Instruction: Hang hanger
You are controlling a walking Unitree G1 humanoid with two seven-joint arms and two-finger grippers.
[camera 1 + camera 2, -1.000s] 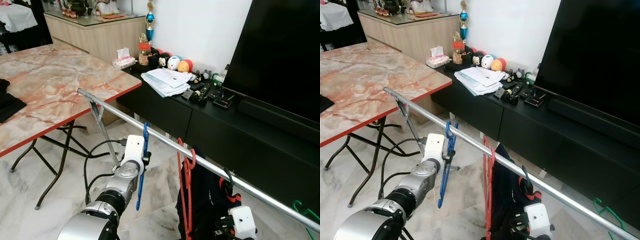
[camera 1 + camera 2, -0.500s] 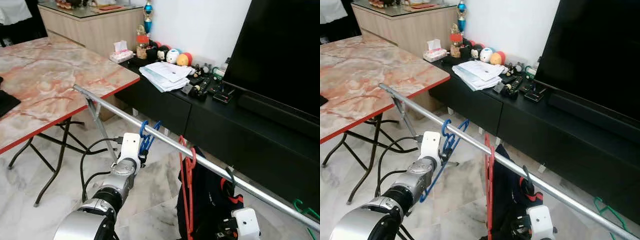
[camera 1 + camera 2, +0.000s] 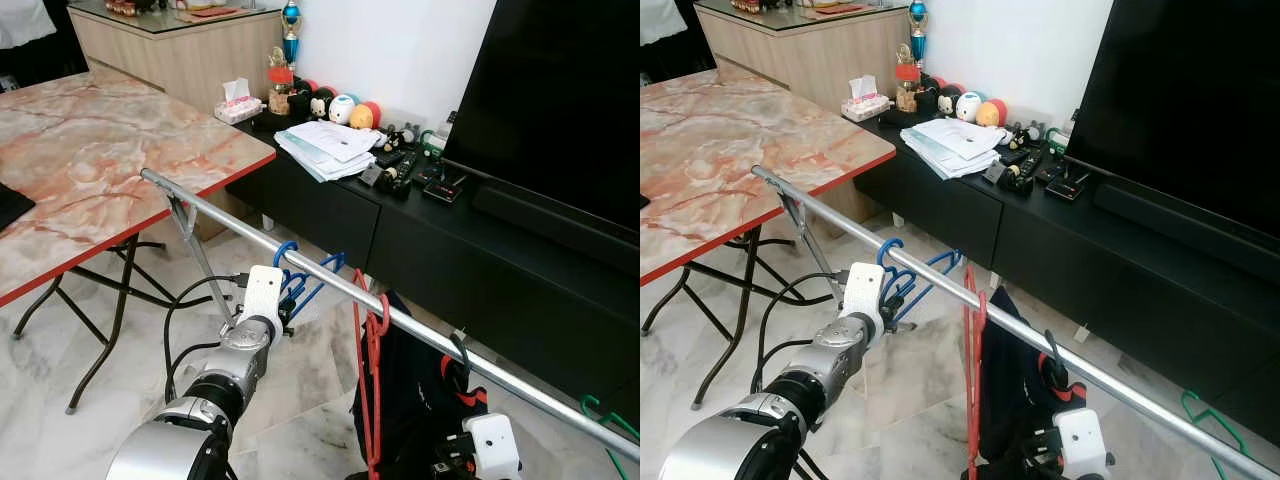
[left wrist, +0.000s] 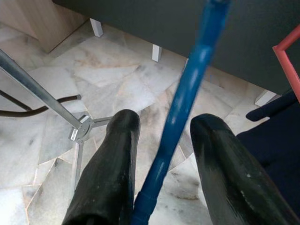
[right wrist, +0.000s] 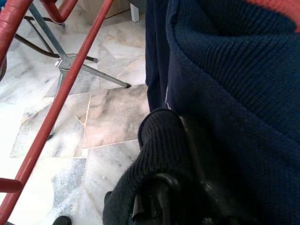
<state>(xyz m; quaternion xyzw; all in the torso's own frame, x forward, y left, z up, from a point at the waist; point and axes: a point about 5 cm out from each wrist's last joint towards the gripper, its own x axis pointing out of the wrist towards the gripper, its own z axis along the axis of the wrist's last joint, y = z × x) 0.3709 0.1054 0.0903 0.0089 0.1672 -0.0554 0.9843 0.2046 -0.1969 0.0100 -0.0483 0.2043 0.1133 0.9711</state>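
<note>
Left hand (image 4: pixel 161 154), fingers apart around the shaft of the blue hanger (image 3: pixel 300 280), whose hook lies over the rail (image 3: pixel 330 285), swung up as if mid-placement. Right hand (image 5: pixel 178 197), low at near right, buried in the dark garment (image 3: pixel 420 400); its finger state cannot be told.

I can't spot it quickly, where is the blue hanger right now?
The blue hanger is hooked over the metal rail, between the left pincer fingers, left of the red hanger.
</note>
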